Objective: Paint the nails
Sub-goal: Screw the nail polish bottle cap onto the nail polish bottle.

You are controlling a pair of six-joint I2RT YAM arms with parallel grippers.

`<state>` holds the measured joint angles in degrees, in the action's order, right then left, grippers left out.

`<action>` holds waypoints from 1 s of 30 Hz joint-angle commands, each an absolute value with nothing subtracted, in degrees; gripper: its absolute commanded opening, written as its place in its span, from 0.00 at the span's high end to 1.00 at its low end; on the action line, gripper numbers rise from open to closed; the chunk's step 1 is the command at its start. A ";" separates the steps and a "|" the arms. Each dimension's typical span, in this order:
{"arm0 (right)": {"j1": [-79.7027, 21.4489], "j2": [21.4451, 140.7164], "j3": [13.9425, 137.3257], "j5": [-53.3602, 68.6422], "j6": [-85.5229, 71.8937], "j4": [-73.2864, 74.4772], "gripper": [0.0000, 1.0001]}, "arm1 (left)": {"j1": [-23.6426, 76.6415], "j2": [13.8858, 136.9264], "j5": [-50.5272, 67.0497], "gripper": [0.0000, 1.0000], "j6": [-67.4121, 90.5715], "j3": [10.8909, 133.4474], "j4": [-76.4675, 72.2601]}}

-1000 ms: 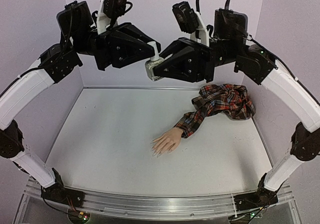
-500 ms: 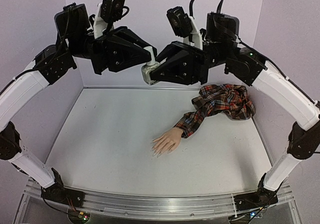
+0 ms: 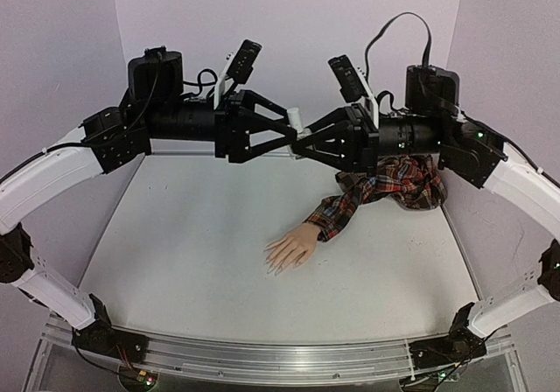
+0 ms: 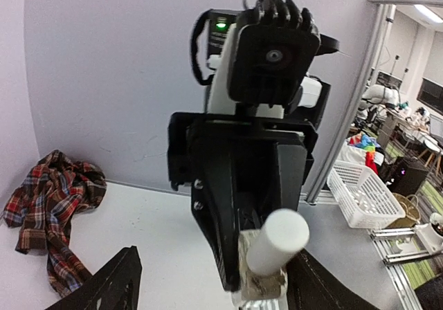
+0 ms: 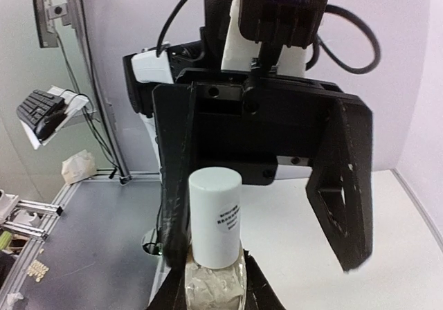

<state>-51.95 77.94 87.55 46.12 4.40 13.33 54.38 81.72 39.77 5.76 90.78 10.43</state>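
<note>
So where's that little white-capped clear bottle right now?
The small clear white-capped bottle is in mid-air at the overhead view's centre, shut in the right arm's jaws, its cap facing the left arm's open jaws.

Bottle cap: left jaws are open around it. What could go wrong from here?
The left gripper straddles the white cap loosely; closing off-centre could tilt the bottle in the right gripper. The bottle is pinched only at its glass body, in mid-air above the table; a twist might drop it near the mannequin hand.

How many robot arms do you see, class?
2. The left arm reaches in from the left, the right arm from the right; both meet mid-air at the bottle.
</note>
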 commanded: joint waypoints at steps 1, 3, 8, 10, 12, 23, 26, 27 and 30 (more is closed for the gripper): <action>-51.32 72.57 84.07 34.11 6.43 13.42 1.00 | 54.05 76.42 27.91 0.23 10.18 88.53 7.22; -51.31 72.02 83.47 29.45 6.53 14.80 1.00 | 54.05 75.86 23.07 0.22 12.47 88.13 7.51; -52.32 72.36 84.43 14.65 6.24 17.38 1.00 | 54.05 75.81 11.81 0.18 20.29 87.87 7.54; -53.67 73.41 85.69 8.39 7.42 18.78 1.00 | 54.05 76.42 9.54 0.13 22.83 88.06 7.00; -54.70 75.03 87.39 3.25 8.05 19.83 1.00 | 54.06 77.64 7.17 0.09 24.77 88.86 7.24; -56.40 80.48 93.59 -4.55 8.60 21.44 1.00 | 54.07 85.85 6.57 0.15 26.89 95.41 6.79; -56.43 81.35 94.41 -5.21 8.67 21.89 1.00 | 54.11 87.51 8.13 0.19 27.14 96.85 6.98; -56.43 81.56 94.61 -5.30 8.82 22.08 1.00 | 54.10 87.84 8.73 0.19 27.25 96.88 6.61; -56.45 81.98 94.69 -5.42 8.98 22.21 1.00 | 54.05 88.80 10.12 0.19 27.61 97.21 5.40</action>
